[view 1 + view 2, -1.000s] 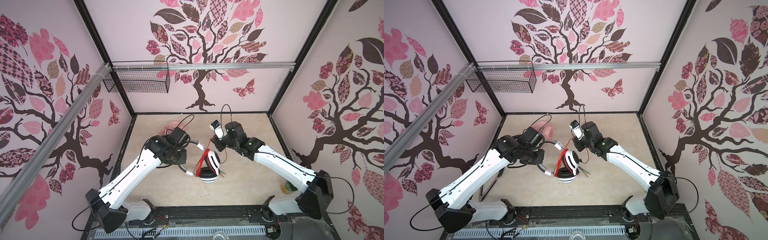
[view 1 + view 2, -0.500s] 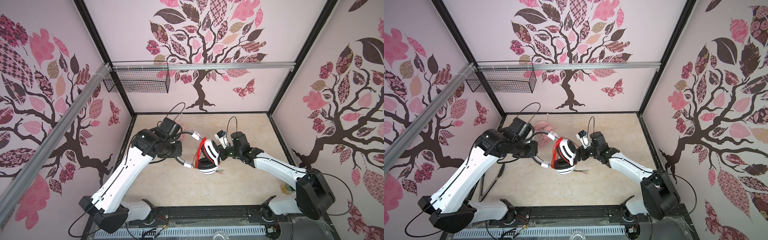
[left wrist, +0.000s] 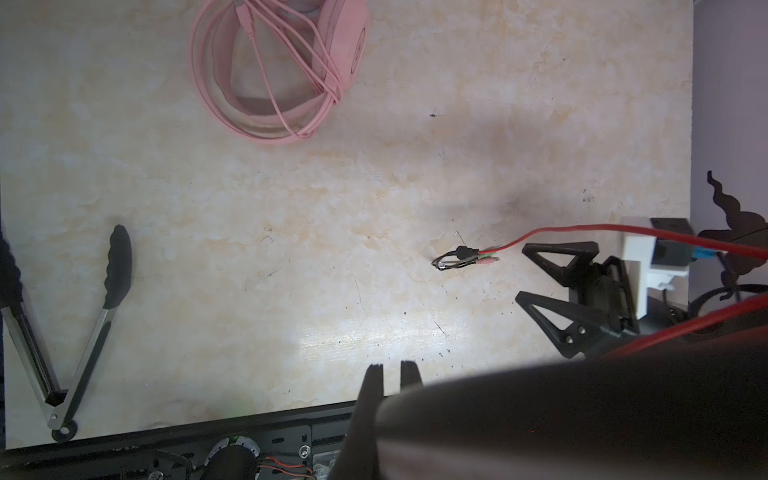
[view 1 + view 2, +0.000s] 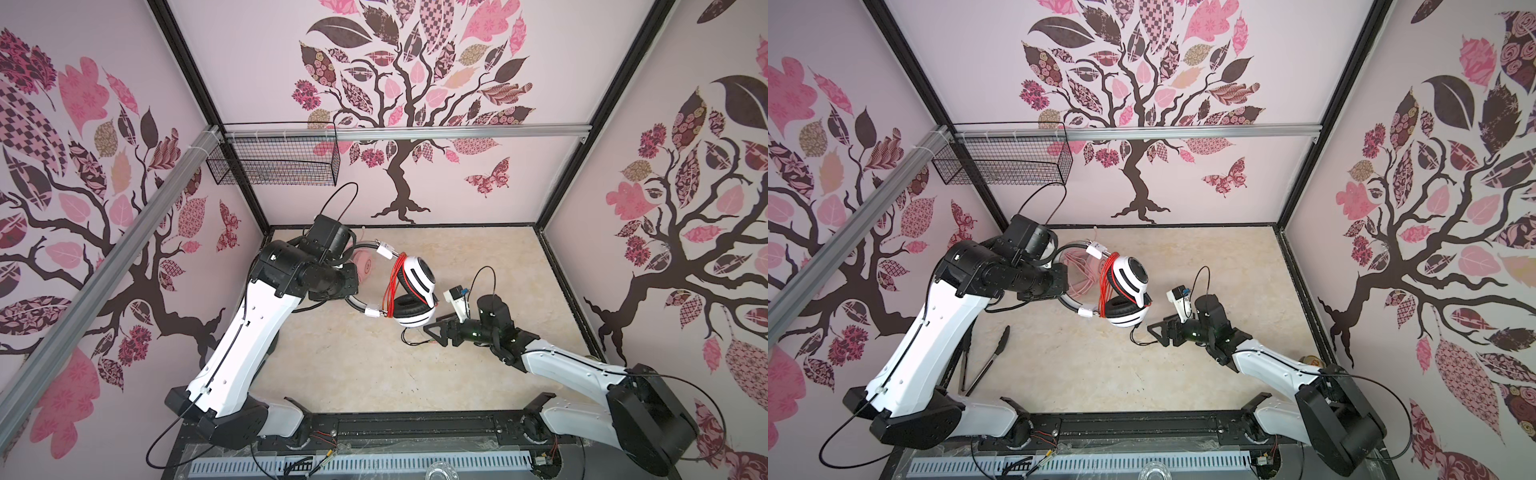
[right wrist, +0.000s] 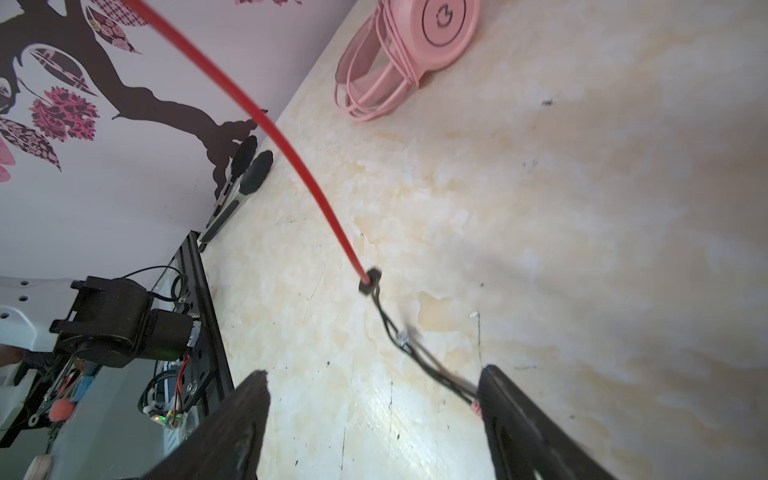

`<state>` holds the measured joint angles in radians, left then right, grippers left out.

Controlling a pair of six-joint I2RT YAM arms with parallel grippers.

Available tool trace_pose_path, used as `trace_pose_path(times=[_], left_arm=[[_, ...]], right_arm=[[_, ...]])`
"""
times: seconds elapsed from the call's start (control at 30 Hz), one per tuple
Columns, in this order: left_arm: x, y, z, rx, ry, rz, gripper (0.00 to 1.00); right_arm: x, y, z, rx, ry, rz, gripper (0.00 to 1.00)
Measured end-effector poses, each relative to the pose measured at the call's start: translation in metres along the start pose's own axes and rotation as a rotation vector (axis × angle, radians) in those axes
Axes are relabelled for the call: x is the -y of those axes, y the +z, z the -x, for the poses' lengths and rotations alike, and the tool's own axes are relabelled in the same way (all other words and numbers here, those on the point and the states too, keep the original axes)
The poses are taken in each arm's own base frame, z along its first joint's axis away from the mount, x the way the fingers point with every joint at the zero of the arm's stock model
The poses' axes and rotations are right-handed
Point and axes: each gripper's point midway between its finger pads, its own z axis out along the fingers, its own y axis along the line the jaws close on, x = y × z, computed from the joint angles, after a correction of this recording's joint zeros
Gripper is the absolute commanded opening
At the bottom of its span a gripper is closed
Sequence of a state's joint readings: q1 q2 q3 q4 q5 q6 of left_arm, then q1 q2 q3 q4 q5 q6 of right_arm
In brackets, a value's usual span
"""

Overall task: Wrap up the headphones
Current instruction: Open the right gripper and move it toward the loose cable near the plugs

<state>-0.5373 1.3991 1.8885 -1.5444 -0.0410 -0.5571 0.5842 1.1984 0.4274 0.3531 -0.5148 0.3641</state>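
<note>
A white-and-black headset [image 4: 415,291] hangs in the air above the table [image 4: 365,374], with the left jaws clamped together on its thin headband. Its orange-red cable [image 4: 392,286] is looped several times round the headset, between the band and the ear cups. A loose tail drops from the headset to the table just below. It ends in a plug end [image 3: 465,257] of thin black leads with small green and pink tips.

The right jaws stand wide apart, low beside that plug end, holding nothing. The step in hand looks to be picking up the tail. It seems best to grip the firmer black junction rather than the thin leads. The tail can then go round the loops under light tension, so the smooth coils do not slide off the glossy plastic cups.

The ear cushions are soft black padding. Behind the headset lies a pink headset [image 3: 282,70], its cable wound round it. Farther from the headset, metal tongs [image 3: 112,274] with black rubbery tips rest on the pale, marbled, scuffed table.
</note>
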Motion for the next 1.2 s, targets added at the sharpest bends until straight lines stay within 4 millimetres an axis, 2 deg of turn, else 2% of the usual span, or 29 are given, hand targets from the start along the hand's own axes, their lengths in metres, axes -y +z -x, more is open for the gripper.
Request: trace_pose_path(times=[0.1,0.2,0.3,0.5,0.67,0.77,0.93,1.1,1.2], left_arm=[[0.002,-0.006,0.004,0.014,0.003,-0.008,0.0],[0.004,-0.01,0.007,0.026,0.003,-0.015,0.0],[0.005,-0.01,0.009,0.026,0.004,-0.017,0.0],[0.006,-0.005,0.009,0.011,0.006,-0.007,0.0],[0.006,-0.005,0.01,0.009,0.007,-0.005,0.0],[0.007,-0.008,0.012,0.017,0.007,-0.01,0.0],[0.011,-0.018,0.019,0.043,0.007,-0.026,0.0],[0.013,-0.026,0.023,0.062,0.008,-0.037,0.0],[0.013,-0.027,0.023,0.064,0.009,-0.041,0.0]], right_arm=[[-0.015,0.013,-0.021,-0.045,0.002,0.041,0.76],[-0.02,0.026,-0.024,-0.019,0.008,0.043,0.77],[-0.008,0.038,-0.02,0.043,0.011,-0.026,0.76],[0.032,0.062,-0.011,0.116,0.035,-0.198,0.73],[0.045,0.095,0.002,0.137,0.025,-0.226,0.69],[0.04,0.113,0.003,0.137,-0.007,-0.185,0.69],[0.023,0.128,-0.005,0.13,-0.041,-0.08,0.68],[0.008,0.127,-0.003,0.157,-0.044,-0.003,0.67],[0.006,0.123,-0.007,0.164,-0.042,0.015,0.67]])
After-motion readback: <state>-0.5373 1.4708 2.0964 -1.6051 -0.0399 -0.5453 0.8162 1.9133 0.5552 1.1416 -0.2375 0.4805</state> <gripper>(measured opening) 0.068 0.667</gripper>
